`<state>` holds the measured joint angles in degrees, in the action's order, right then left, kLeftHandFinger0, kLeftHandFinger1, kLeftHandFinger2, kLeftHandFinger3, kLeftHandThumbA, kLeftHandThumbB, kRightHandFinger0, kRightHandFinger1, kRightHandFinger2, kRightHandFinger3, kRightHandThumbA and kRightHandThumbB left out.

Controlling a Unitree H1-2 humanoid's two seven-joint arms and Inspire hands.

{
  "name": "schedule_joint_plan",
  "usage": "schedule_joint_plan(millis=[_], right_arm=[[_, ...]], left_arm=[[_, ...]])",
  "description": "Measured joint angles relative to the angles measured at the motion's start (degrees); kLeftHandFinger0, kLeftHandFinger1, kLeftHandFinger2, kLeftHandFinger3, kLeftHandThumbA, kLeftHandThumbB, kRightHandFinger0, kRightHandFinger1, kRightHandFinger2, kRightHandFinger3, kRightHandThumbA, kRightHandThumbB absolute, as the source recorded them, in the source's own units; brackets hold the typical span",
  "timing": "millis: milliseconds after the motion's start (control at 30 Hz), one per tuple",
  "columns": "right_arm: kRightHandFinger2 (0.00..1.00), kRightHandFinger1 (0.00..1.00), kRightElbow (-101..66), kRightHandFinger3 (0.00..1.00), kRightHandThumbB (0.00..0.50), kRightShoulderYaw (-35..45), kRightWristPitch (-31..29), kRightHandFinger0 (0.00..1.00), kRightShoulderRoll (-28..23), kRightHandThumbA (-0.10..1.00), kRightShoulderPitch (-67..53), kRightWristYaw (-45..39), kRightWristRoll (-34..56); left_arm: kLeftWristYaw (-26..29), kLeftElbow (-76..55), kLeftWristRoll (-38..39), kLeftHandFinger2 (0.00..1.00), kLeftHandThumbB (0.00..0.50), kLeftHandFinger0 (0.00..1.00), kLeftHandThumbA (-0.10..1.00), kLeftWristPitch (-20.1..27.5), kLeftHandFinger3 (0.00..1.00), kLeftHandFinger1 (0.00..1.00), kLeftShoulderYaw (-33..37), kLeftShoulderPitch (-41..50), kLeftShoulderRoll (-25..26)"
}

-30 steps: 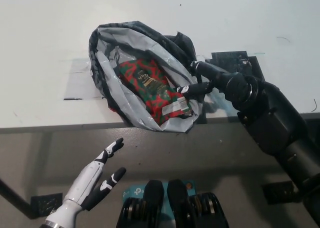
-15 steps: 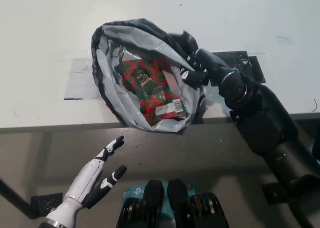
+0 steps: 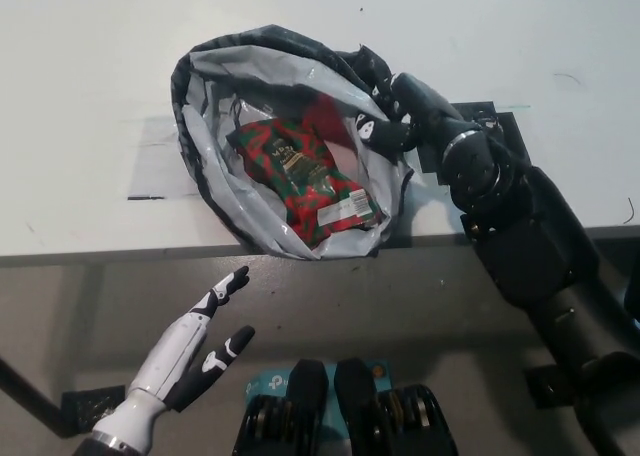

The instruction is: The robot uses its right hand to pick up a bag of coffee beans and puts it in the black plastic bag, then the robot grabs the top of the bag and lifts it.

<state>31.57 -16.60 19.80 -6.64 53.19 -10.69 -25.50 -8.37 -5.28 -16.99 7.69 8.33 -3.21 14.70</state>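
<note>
The black plastic bag [image 3: 205, 166] lies open on the white table [image 3: 90, 96], its grey inside showing. A red and green bag of coffee beans [image 3: 300, 176] lies inside it, free of any hand. My black right hand [image 3: 405, 111] is at the bag's upper right rim, its fingers closed on the crumpled black edge with the thumb on the inner side. My white left hand [image 3: 190, 361] rests open below the table's front edge at the lower left, fingers spread.
Black tape marks [image 3: 490, 121] sit on the table under my right wrist. A thin dark line [image 3: 145, 197] is to the left of the bag. The table's front edge [image 3: 120, 251] runs across the picture just below the bag.
My right hand moved up and closed on the bag's upper right rim. The bag's mouth has spread wider.
</note>
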Motion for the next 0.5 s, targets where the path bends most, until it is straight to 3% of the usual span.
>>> schedule_joint_plan(millis=[33, 67, 100, 200, 267, 367, 500], right_arm=[[0.69, 0.45, -0.36, 0.28, 0.140, 0.63, 0.17, 0.02, 0.05, 0.11, 0.00, -0.09, 0.53], [0.78, 0.53, -0.48, 0.32, 0.116, 1.11, 0.36, 0.06, 0.13, 0.10, 0.03, -0.22, 0.90], [0.81, 0.53, -0.56, 0.34, 0.126, 2.49, 0.92, 0.05, 0.53, 0.06, 0.06, -0.66, 1.91], [0.76, 0.44, -0.26, 0.41, 0.144, 6.87, 2.66, 0.02, 2.02, -0.02, 0.18, -2.24, 5.31], [0.72, 0.36, 0.70, 0.51, 0.117, 9.51, 3.22, 0.00, 3.10, -0.09, 0.19, -2.87, 7.17], [0.63, 0.26, 2.93, 0.64, 0.113, 13.29, 3.89, 0.00, 4.80, -0.10, 0.19, -3.65, 10.61], [0.63, 0.22, 4.97, 0.80, 0.069, 16.33, 4.40, 0.00, 6.34, -0.10, 0.19, -4.11, 14.74]], left_arm=[[0.00, 0.19, -0.02, 1.00, 0.185, 1.00, 1.00, 0.02, 1.00, 1.00, 0.00, -0.16, 0.03], [0.00, 0.28, -0.04, 1.00, 0.186, 1.00, 1.00, 0.02, 1.00, 1.00, 0.00, -0.24, 0.04], [0.01, 0.40, -0.07, 1.00, 0.181, 1.00, 1.00, 0.01, 1.00, 1.00, 0.00, -0.31, 0.05], [0.00, 0.57, -0.09, 1.00, 0.171, 1.00, 1.00, 0.01, 1.00, 1.00, 0.01, -0.34, 0.04], [0.01, 0.76, -0.08, 1.00, 0.171, 1.00, 1.00, 0.01, 1.00, 1.00, 0.02, -0.35, 0.03], [0.01, 1.24, -0.07, 1.00, 0.167, 1.00, 1.00, 0.00, 1.00, 1.00, 0.02, -0.31, 0.00], [0.01, 1.61, -0.03, 1.00, 0.168, 1.00, 1.00, 0.00, 1.00, 1.00, 0.02, -0.30, -0.04]])
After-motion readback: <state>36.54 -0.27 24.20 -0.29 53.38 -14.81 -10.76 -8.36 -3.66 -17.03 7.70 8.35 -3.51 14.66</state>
